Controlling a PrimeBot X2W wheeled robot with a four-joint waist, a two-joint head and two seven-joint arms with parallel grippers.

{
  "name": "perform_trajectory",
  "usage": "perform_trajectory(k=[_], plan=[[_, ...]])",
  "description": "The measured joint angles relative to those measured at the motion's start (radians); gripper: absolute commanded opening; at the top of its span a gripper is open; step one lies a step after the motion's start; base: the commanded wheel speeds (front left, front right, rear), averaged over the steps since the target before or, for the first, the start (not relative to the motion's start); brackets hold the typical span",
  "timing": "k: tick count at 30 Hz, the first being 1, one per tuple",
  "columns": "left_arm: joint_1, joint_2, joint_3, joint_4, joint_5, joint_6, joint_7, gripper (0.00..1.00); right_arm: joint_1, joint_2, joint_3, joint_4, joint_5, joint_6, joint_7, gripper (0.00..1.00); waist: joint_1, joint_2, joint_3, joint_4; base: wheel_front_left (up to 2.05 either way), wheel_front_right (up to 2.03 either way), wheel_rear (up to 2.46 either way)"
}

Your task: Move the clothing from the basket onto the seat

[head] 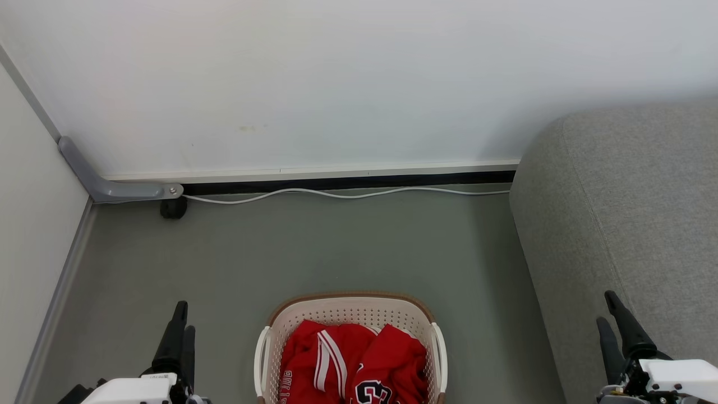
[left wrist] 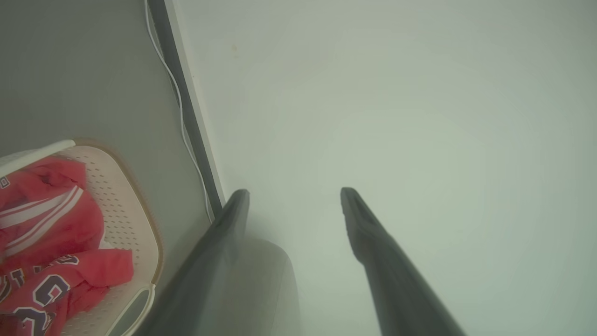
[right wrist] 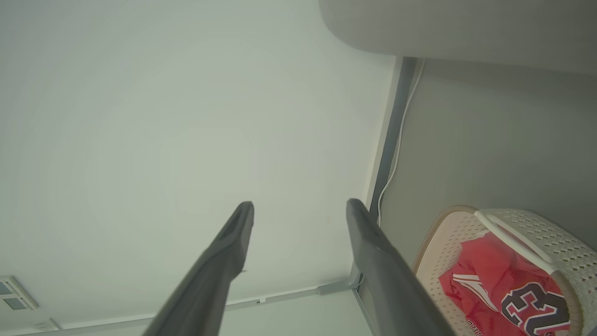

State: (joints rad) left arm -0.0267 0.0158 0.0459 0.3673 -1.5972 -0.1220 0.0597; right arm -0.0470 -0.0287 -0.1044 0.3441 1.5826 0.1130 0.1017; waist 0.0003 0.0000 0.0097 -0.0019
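A white cable (head: 359, 196) runs along the wall (head: 336, 84) base.

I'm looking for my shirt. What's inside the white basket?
Red jerseys with white stripes and dark letters lie crumpled inside the basket. Whatever is under them, and the basket's bottom, is covered.

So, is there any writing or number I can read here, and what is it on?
"23": dark digits edged white, on the red jersey in the basket, right wrist view.
Small white lettering on a jersey fold, head view: too small and cut off to read.
Large letters on the jersey, left wrist view: blurred, unreadable.
No other writing can be made out.
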Motion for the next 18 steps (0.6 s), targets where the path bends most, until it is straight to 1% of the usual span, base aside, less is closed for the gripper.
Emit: perform_trajectory(k=[8, 18], plan=[[-0.018, 0.001, -0.012, 0.009, 0.072, 0.0, -0.022, 1.0, -0.028, -0.033, 0.05, -0.002, -0.035, 0.0, -0.033, 1.0, -0.0001, 0.0, 0.004, -0.001, 0.0, 0.0, 0.0], [-0.045, 0.002, -0.026, 0.016, 0.212, 0.0, -0.052, 1.0, -0.07, -0.088, 0.143, 0.025, -0.105, 0.0, -0.088, 1.0, -0.0002, 0.0, 0.006, -0.002, 0.0, 0.0, 0.0]])
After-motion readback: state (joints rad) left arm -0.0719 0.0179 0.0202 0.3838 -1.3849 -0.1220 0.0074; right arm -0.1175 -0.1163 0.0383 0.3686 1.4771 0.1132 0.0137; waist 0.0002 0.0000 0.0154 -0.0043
